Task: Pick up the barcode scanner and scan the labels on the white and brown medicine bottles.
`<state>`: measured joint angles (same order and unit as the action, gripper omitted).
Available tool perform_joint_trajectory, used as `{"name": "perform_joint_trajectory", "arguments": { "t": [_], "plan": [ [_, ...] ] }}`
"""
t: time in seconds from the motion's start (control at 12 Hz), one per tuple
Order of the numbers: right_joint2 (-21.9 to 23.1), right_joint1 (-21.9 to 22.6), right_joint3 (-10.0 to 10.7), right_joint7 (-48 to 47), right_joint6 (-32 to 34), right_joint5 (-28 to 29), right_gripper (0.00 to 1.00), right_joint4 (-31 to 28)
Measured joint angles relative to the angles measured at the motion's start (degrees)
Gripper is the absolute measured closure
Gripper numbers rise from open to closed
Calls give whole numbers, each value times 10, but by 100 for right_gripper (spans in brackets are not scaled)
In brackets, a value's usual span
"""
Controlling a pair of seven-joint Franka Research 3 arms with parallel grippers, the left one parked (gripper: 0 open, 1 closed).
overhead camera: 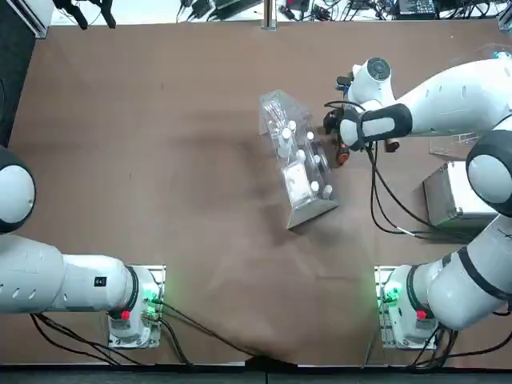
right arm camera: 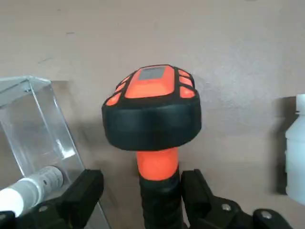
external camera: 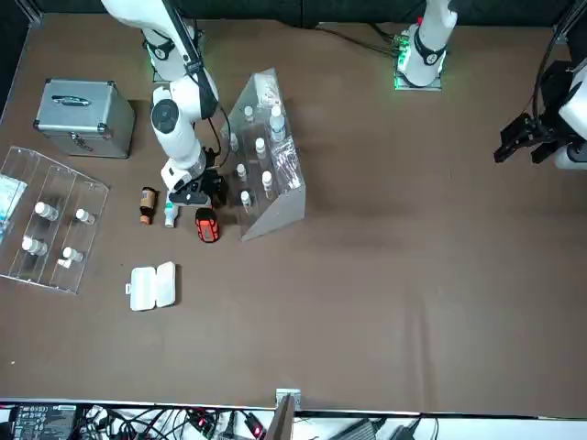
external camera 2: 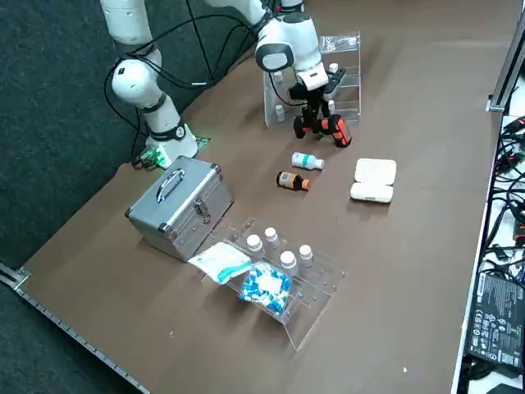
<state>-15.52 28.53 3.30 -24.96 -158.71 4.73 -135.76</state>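
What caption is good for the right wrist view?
Barcode scanner between the two fingers of the right tool, white bottle nearby.

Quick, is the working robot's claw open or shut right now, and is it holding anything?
Right gripper: open, at the scanner, its fingers either side of the handle, with a gap on one side; not gripping it.

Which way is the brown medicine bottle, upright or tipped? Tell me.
Tipped: the brown bottle lies on its side, its orange cap pointing sideways.
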Motion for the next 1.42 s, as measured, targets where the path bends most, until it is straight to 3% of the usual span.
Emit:
{"name": "perform_joint_trajectory", "arguments": {
  "t": [0.5, 0.83, 1.0, 1.08, 1.17, 1.33, 1.42],
  "plan": [
    [-6, 0, 4, -1, 5, 0, 4, -3],
    [-7, 0, 6, -3, 15, 0, 12, -3],
    [-6, 0, 7, -7, 33, 0, 35, -2],
    [-5, -1, 8, -10, 40, 0, 42, -2],
    [-4, -2, 9, -10, 44, 0, 42, -1],
    [-4, -3, 10, -13, 48, 0, 57, 0],
    [-4, -4, 11, -14, 48, 0, 57, 1]
  ]
}}
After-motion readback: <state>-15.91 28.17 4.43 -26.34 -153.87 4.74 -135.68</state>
